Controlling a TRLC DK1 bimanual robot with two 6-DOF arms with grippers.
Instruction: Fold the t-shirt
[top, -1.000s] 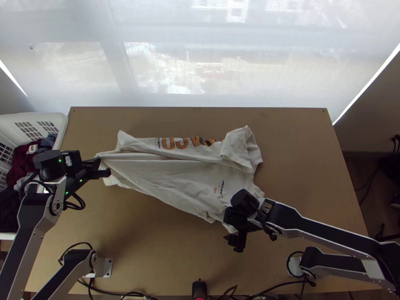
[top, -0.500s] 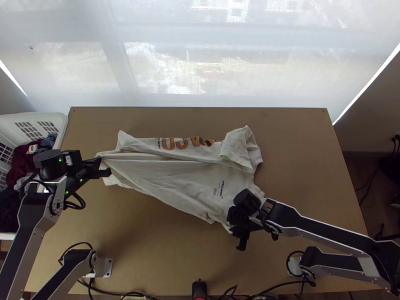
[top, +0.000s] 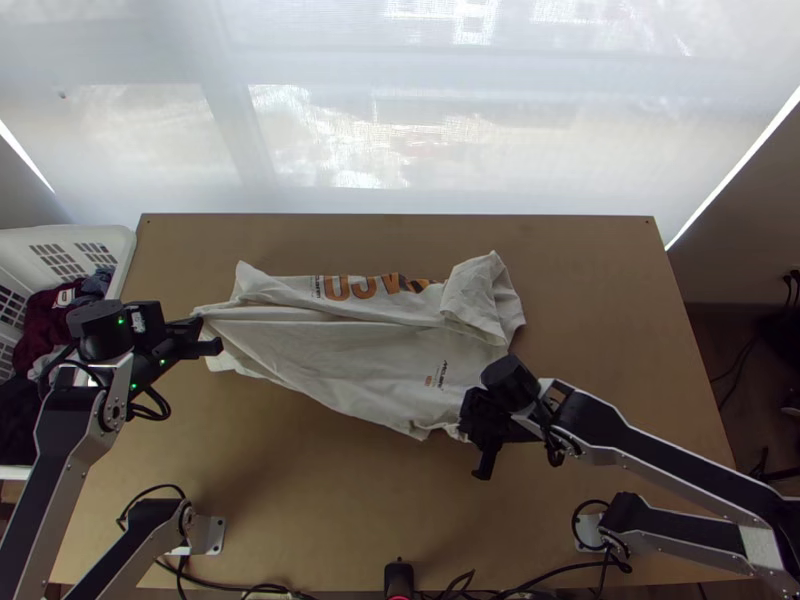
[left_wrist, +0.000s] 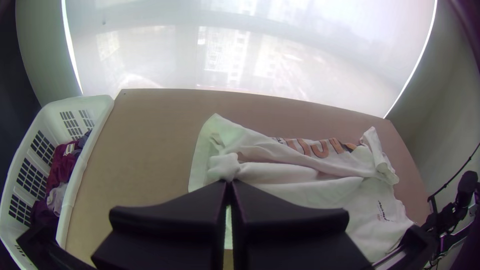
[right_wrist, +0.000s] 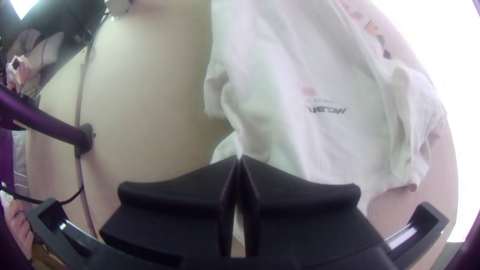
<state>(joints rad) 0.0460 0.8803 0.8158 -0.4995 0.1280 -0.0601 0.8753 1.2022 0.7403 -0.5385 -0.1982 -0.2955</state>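
A white t-shirt (top: 340, 360) with orange lettering lies across the table, loosely folded over and wrinkled, its right-hand end partly doubled. My left gripper (top: 208, 337) is at the shirt's left end, where the cloth gathers into a bunch. In the left wrist view my left gripper (left_wrist: 229, 185) is shut on that bunched cloth (left_wrist: 224, 166). My right gripper (top: 474, 438) is at the shirt's lower right, by the small print. In the right wrist view my right gripper (right_wrist: 239, 160) has its fingers together on a fold of the shirt (right_wrist: 280, 125).
At the table's left stands a white laundry basket (top: 125, 250) with dark red, grey and other clothes inside. Bare wooden table (top: 300, 500) lies in front of the shirt. Cables and a small black device (top: 399, 578) sit at the near edge.
My right gripper has moved a little up the picture, and the shirt's lower right corner has shifted up with it. The left arm has kept still.
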